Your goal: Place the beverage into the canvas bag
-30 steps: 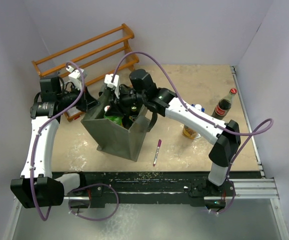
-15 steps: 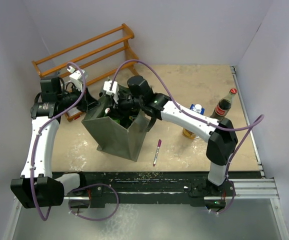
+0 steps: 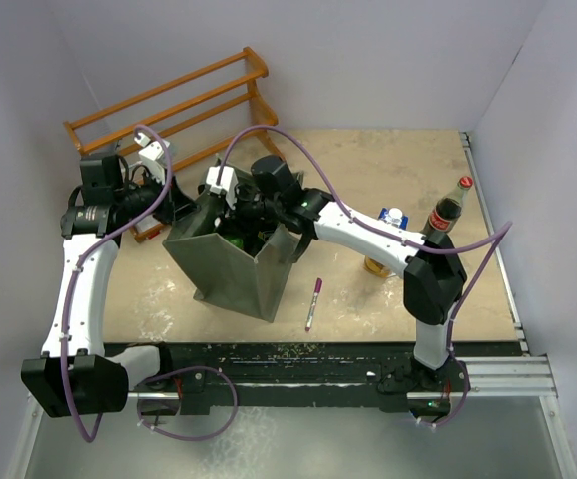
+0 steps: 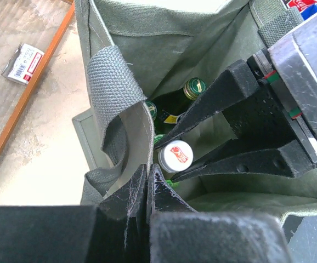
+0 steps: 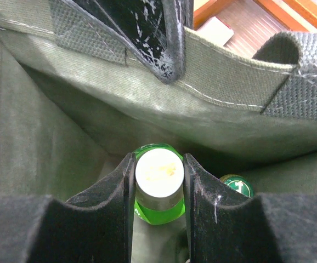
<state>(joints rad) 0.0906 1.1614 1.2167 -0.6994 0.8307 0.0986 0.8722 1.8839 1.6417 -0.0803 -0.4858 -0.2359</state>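
The canvas bag [image 3: 231,271] stands open, left of the table's middle. My left gripper [image 3: 191,208] is shut on the bag's far-left rim; the left wrist view shows its jaws [image 4: 147,183] pinching the fabric wall beside a loop handle [image 4: 110,82]. My right gripper [image 3: 239,226] reaches down inside the bag, shut on the white cap of a beverage bottle with a green label [image 5: 158,171]. That bottle's cap also shows in the left wrist view [image 4: 176,155]. Two green-capped bottles [image 4: 194,87] stand in the bag beside it.
A wooden rack [image 3: 169,100] stands behind the bag at the back left. A cola bottle [image 3: 449,208] stands at the right edge, with a blue-capped bottle [image 3: 395,216] and an amber container [image 3: 376,264] near it. A pen [image 3: 313,300] lies right of the bag.
My right gripper has gone lower and farther left into the bag with the bottle; the green label still shows a little from above. The left arm has not moved.
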